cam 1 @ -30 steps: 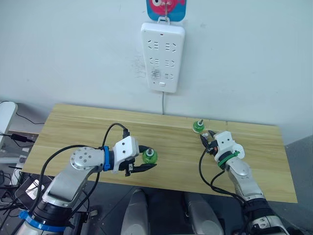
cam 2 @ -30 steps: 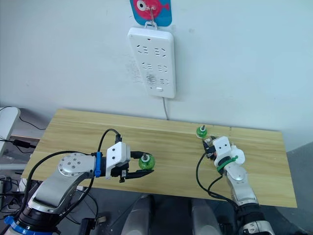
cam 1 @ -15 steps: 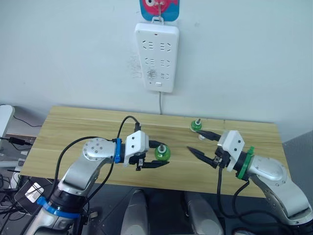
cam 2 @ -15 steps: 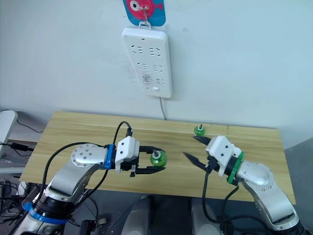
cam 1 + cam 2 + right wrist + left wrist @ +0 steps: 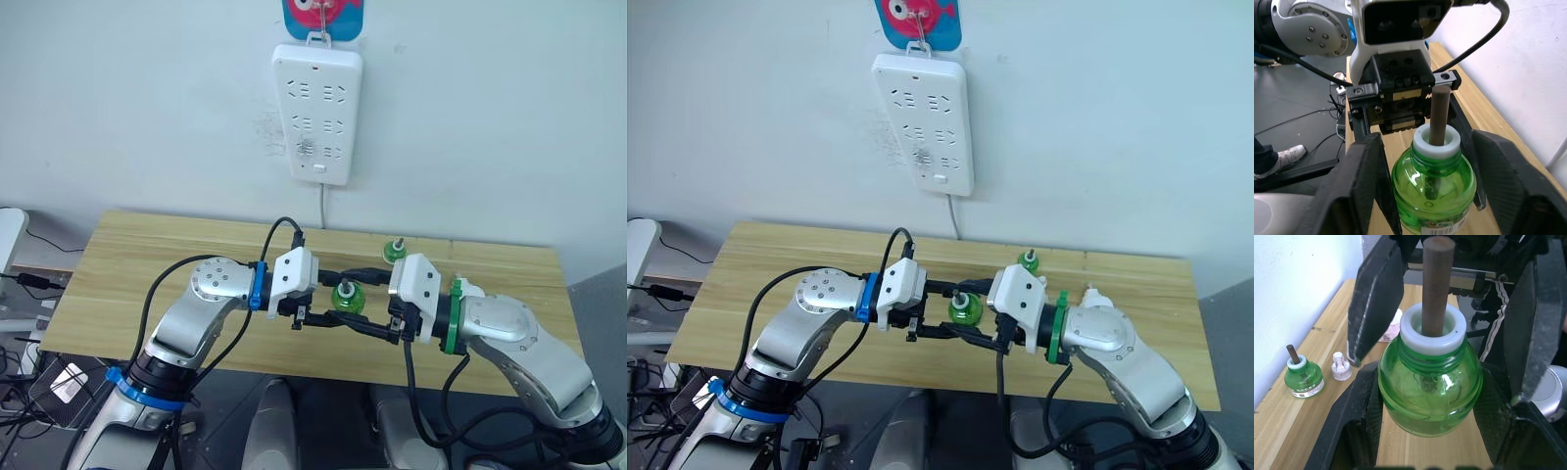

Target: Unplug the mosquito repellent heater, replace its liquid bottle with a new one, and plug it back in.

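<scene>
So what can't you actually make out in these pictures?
- Label on the small bottle by the wall: too small to read, left wrist view.
- Pale round thing on the table: mostly hidden behind the right gripper, left wrist view.
- Label on the held bottle: cut off by the bottom edge, right wrist view.

Lower part of the green bottle (image 5: pixel 1430 391) hidden between black fingers (image 5: pixel 1352 426), its label (image 5: pixel 1442 227) cut off.
</scene>
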Tool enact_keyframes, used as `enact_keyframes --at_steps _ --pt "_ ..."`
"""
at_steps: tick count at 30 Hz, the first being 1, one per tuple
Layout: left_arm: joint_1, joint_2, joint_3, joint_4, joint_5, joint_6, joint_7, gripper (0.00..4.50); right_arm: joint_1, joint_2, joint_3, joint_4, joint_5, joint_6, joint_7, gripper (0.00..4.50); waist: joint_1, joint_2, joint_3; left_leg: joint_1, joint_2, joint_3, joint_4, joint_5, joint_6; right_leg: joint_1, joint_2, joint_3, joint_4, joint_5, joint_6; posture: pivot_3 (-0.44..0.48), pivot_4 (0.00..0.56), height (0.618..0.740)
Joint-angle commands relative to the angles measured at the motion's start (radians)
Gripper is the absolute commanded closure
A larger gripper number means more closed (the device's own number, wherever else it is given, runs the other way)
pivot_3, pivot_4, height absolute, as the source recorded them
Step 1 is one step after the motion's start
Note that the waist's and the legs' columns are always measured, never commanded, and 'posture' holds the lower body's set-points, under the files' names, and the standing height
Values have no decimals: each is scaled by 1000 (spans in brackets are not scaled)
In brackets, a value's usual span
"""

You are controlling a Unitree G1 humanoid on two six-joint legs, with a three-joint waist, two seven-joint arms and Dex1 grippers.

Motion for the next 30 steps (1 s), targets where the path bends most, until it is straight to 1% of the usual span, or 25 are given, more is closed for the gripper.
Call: enact_keyframes --at_steps 1,4,9,11,12,15,16,18,20,21,23,24,26,27,30 --pt "-5 6 0 -10 8 -33 -2 2242 15 -8 10 -20 -19 -40 18 2654 0 0 0 0 0 0 0 0 0 0 0 0 0 0 0 -57 291 697" --pt "-13 10 0 3 17 -39 -1 2242 23 -15 12 -17 -43 -68 23 3665 0 0 0 0 0 0 0 0 0 0 0 0 0 0 0 -55 283 697" --pt "-8 8 0 5 29 -47 10 2242 20 -15 28 19 -108 -145 30 3666 -2 -2 -2 0 0 0 0 2 -3 0 0 -1 0 0 0 -46 261 697" --pt "-1 3 5 -6 25 -47 20 2242 5 -6 25 43 -116 -166 34 3666 -2 -3 -4 0 0 0 0 2 -3 0 0 -1 0 0 0 -42 242 697" --pt "2 -3 6 -8 30 -53 31 2242 1 -3 20 54 -117 -177 37 3666 -2 -4 -7 0 0 0 0 2 -4 0 0 -1 0 0 0 -43 231 697" --pt "14 -29 36 -17 28 -98 80 2242 -24 -1 -8 81 -107 -199 54 3666 -2 -7 -12 0 0 -1 0 2 -4 0 -1 -2 0 0 0 -51 221 697" --pt "20 -35 53 -26 11 -81 99 2242 -33 -3 -24 85 -98 -200 60 3666 -2 -7 -13 0 0 -1 0 2 -4 0 -1 -2 0 0 0 -51 218 697" --pt "34 -34 72 -39 -6 -55 115 1498 -43 -9 -58 88 -78 -199 69 3666 -2 -8 -17 0 0 -1 0 3 -5 0 -1 -2 0 0 0 -53 212 697" --pt "43 -26 76 -44 -8 -52 112 933 -46 -10 -78 87 -68 -195 75 3666 -2 -9 -20 0 0 -1 0 3 -5 0 -1 -3 1 0 0 -53 208 697" --pt "49 -19 78 -45 -4 -52 116 582 -45 -15 -97 79 -56 -188 80 3666 -2 -9 -23 0 0 -2 0 3 -5 0 -1 -3 1 0 0 -53 197 697" --pt "59 -12 91 -37 12 -56 139 5 -46 -23 -137 59 -24 -164 82 3666 -2 -9 -33 0 0 -1 0 3 -5 0 -1 -3 0 0 0 -57 197 697" --pt "65 -11 96 -36 21 -59 154 0 -43 -29 -159 46 -6 -151 82 3666 -2 -9 -34 0 0 -1 0 3 -5 0 -1 -3 0 0 0 -56 197 697" --pt "91 -8 131 -17 -23 -2 172 0 -37 -31 -217 12 62 -85 59 3666 -3 -9 -36 0 -1 -1 0 3 -5 0 -1 -3 1 0 0 -56 197 697" --pt "103 -26 155 -10 -85 95 200 0 -29 -3 -260 1 133 -18 9 3666 -3 -9 -38 0 -1 -1 0 3 -5 0 -1 -3 1 0 0 -57 199 697" --pt "117 -83 201 -27 -206 289 283 0 -11 60 -343 -25 279 116 -105 3666 -1 -10 -46 0 0 -2 0 3 -5 1 -1 -3 2 0 0 -53 206 697"
